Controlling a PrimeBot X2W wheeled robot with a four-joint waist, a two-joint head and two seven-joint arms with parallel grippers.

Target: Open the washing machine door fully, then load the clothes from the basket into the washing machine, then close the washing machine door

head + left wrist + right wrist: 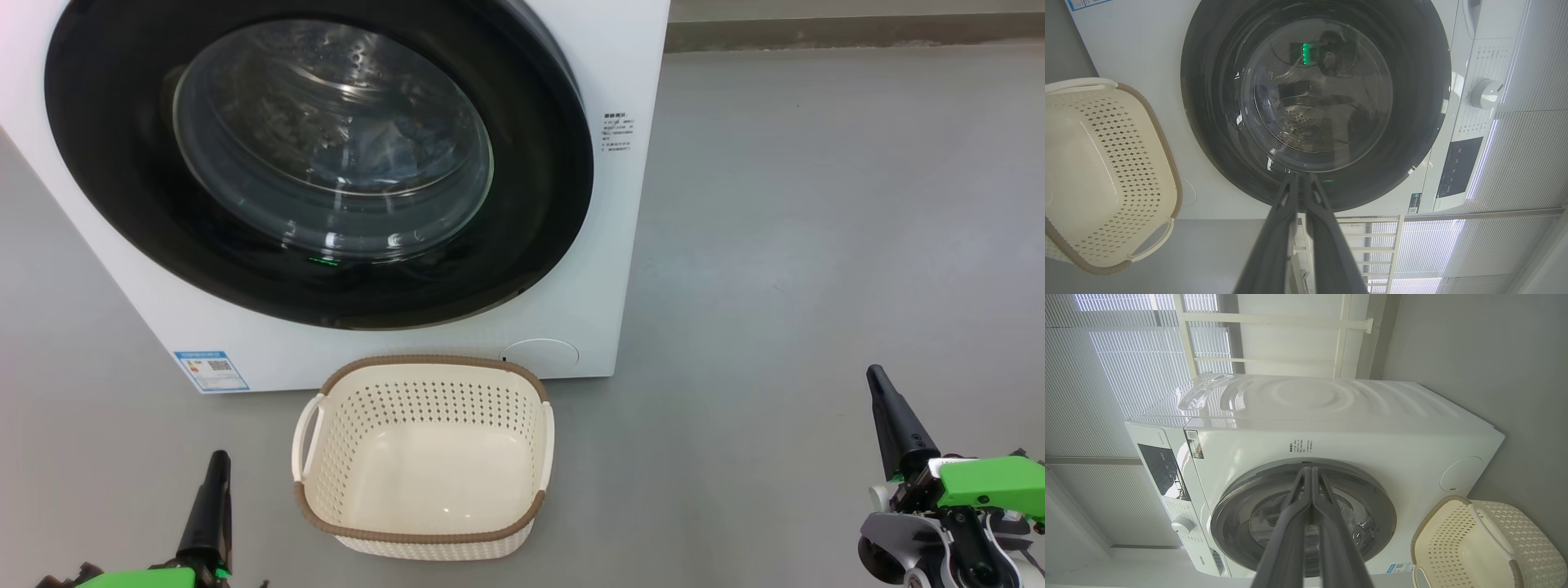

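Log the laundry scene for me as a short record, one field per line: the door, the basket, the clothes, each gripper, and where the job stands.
washing machine door: shut flat against the front of the washing machine
basket: upright on the grey floor just in front of the machine, nothing in it
clothes: pale blue fabric shows dimly through the door glass
left gripper: shut, empty, low and left of the basket
right gripper: shut, empty, off to the basket's right
stage: looks finished, judging by the empty basket and shut door

L hand [219, 459]: blk tapered fingers [208, 506], green shell | R hand [876, 376]: same, grey wrist
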